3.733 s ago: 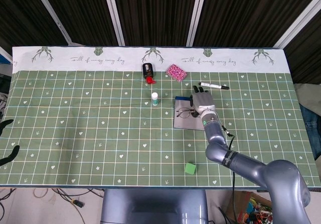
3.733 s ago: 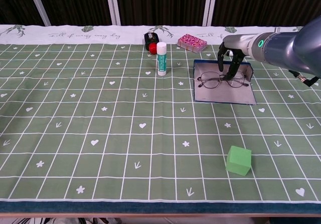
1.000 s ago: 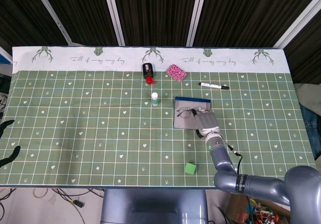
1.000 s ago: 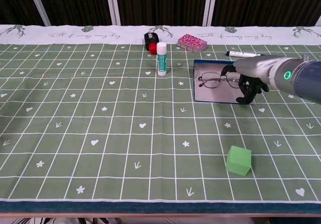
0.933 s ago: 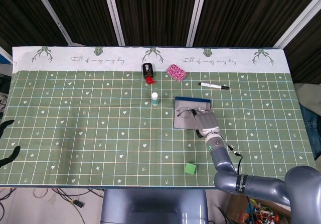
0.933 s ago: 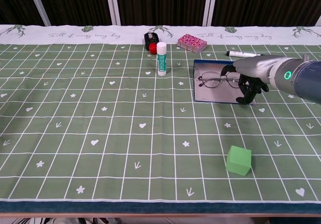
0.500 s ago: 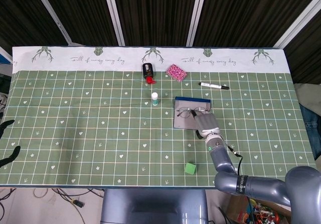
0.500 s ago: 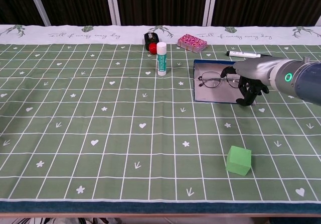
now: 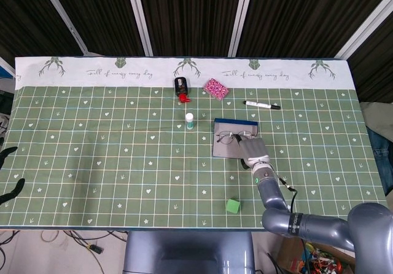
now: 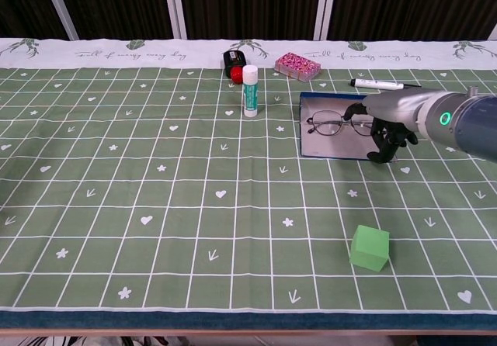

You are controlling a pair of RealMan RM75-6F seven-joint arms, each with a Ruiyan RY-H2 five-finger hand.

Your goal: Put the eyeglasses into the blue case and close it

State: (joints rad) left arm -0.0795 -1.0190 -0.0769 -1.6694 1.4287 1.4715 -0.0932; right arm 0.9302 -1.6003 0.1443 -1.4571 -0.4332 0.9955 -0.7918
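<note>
The blue case (image 9: 223, 150) (image 10: 334, 147) lies open and flat on the green cloth, right of centre. The eyeglasses (image 9: 225, 138) (image 10: 330, 123) rest on its grey lining, lenses toward the far edge. My right hand (image 9: 252, 150) (image 10: 386, 126) sits over the case's near right corner. Its fingers curl down around the right edge and the index finger reaches over the lining to the glasses' bridge. That corner is hidden under the hand. My left hand (image 9: 8, 188) shows only as dark, spread fingertips at the far left edge of the head view, holding nothing.
A white glue stick (image 9: 189, 121) (image 10: 249, 90) stands left of the case. Behind it are a black and red object (image 9: 180, 87), a pink box (image 9: 215, 88) and a marker (image 9: 261, 105) (image 10: 373, 84). A green cube (image 9: 232, 206) (image 10: 370, 247) sits near the front edge.
Since 3.7 s ago my right hand moved from above the glasses to the case's near right corner. Over the last second it only shifted slightly; glasses and case stay put.
</note>
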